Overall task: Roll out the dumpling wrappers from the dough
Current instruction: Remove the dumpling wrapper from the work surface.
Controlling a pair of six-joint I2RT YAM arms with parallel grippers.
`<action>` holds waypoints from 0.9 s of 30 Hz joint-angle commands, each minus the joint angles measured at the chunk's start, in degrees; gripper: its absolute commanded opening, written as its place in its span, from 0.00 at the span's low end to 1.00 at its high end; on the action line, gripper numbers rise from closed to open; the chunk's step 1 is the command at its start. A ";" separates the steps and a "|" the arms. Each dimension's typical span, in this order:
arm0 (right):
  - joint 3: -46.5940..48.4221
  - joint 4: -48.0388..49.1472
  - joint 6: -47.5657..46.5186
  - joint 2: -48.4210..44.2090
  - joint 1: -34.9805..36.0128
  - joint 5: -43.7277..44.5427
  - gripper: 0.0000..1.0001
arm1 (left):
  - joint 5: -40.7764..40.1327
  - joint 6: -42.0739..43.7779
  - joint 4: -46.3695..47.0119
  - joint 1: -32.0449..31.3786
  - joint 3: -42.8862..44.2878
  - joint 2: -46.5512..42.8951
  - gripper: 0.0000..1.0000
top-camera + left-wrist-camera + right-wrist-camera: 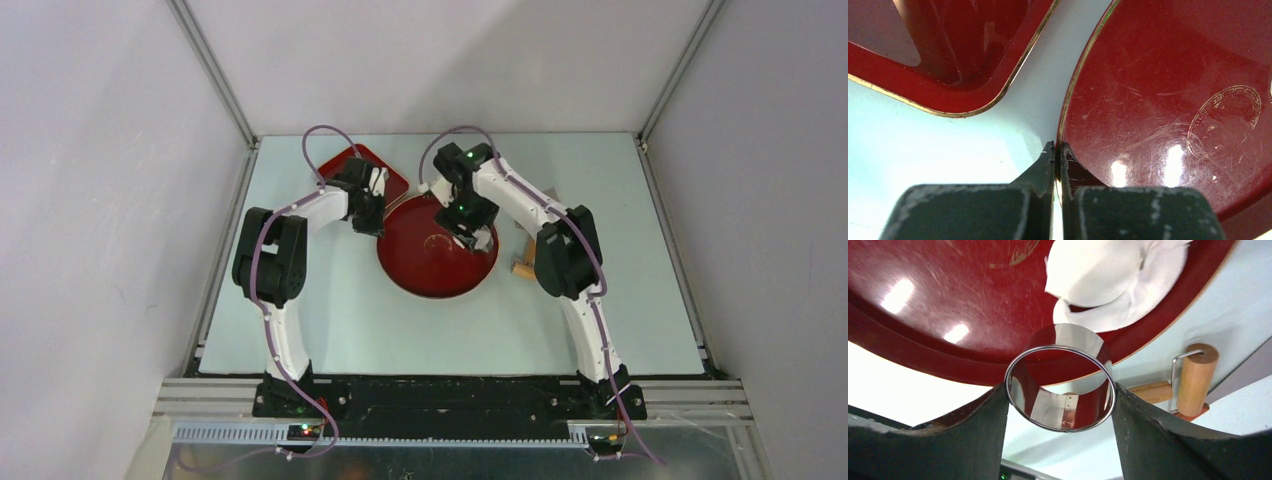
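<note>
White dough (1108, 285) lies as a folded, uneven sheet on the round red plate (948, 305), near its rim. Whether any part of it is a cut dumpling wrapper I cannot tell. My right gripper (1060, 390) hovers over the plate (425, 270), shut on a shiny metal ring cutter (1068, 337) held across its width, just short of the dough. My left gripper (1058, 150) is shut on the left rim of the same plate (1173, 100). In the top view the right gripper (472, 238) hides only part of the dough.
A square red tray (948, 75) sits just left of the plate, also seen behind the left gripper (368, 220) as the tray (385, 170). A wooden-handled roller (1195, 377) lies on the table to the right of the plate, by the right arm.
</note>
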 commanded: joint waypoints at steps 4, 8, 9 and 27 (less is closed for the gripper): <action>5.75 -0.47 5.09 0.11 -3.09 -10.11 0.57 | -0.61 1.46 0.29 0.13 -0.51 -2.81 0.00; 4.56 -1.39 5.79 1.55 -3.06 -12.12 0.57 | -0.69 1.46 0.30 0.12 -0.57 -2.80 0.00; 4.07 -1.51 5.90 1.65 -3.05 -12.44 0.57 | -0.65 1.46 0.29 0.08 -0.59 -2.80 0.00; 1.56 -1.51 5.86 4.90 -4.80 -10.79 0.56 | -0.63 1.46 0.28 0.08 -0.49 -2.80 0.00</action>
